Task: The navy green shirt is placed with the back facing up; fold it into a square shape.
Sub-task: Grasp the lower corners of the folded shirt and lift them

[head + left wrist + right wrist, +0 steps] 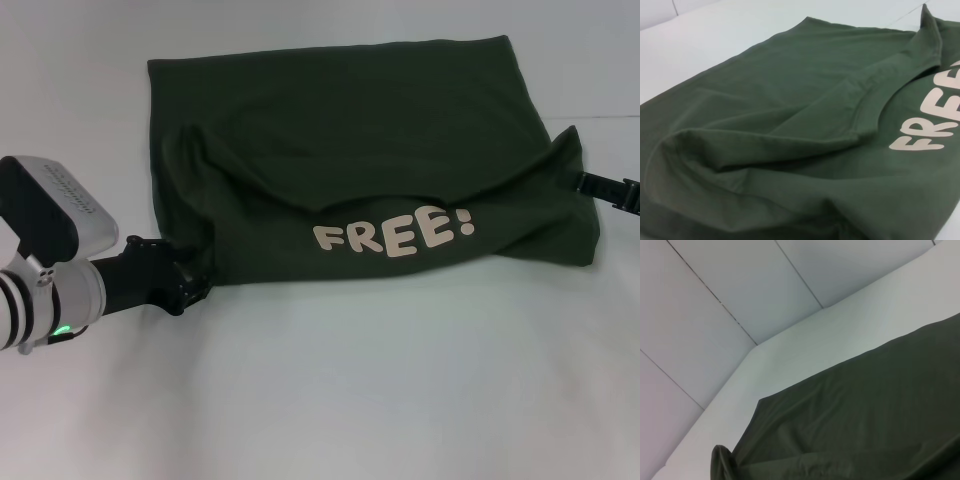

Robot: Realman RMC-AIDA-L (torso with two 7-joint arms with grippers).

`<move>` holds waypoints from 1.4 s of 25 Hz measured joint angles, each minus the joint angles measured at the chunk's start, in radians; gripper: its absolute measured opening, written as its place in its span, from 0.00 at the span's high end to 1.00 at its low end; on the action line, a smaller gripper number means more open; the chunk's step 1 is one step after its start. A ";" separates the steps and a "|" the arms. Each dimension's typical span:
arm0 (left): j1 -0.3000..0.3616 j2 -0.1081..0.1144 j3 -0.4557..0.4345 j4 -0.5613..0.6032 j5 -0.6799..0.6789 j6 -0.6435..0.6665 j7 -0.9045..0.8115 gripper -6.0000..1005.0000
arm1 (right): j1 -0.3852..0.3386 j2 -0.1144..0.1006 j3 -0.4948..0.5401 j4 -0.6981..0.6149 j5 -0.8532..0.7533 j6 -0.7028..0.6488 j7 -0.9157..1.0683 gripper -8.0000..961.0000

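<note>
The navy green shirt (350, 130) lies spread on the white table (350, 380). Its near part is folded over, so the cream letters "FREE!" (395, 235) face up. My left gripper (198, 280) is at the folded flap's near left edge, part open at the fabric, which bunches up around it. My right gripper (590, 182) is at the flap's right edge, part open at the fabric, whose corner (572, 132) stands up in a peak. The fingertips of both are hidden by cloth. The left wrist view shows the folds and letters (930, 130). The right wrist view shows the plain fabric (880, 410).
The white table runs all around the shirt, with bare surface in front (400, 400) and to the left (70, 110). The right wrist view shows the table's far edge meeting panelled walls (740, 315).
</note>
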 joint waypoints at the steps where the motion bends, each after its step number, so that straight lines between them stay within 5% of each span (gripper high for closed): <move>1: -0.001 0.000 0.002 0.000 0.000 0.000 0.000 0.56 | 0.000 0.000 0.000 0.000 0.000 0.000 0.000 0.39; 15: -0.007 0.003 0.007 0.001 0.007 0.000 -0.005 0.56 | -0.002 0.000 0.000 0.000 0.000 0.003 0.000 0.39; 25: -0.009 0.006 0.008 0.018 0.059 0.004 -0.047 0.95 | -0.002 0.000 0.000 0.000 0.000 0.003 -0.003 0.39; 35: -0.007 0.006 0.003 0.033 0.060 0.027 -0.059 0.95 | -0.004 0.000 0.003 0.000 -0.001 0.003 -0.008 0.39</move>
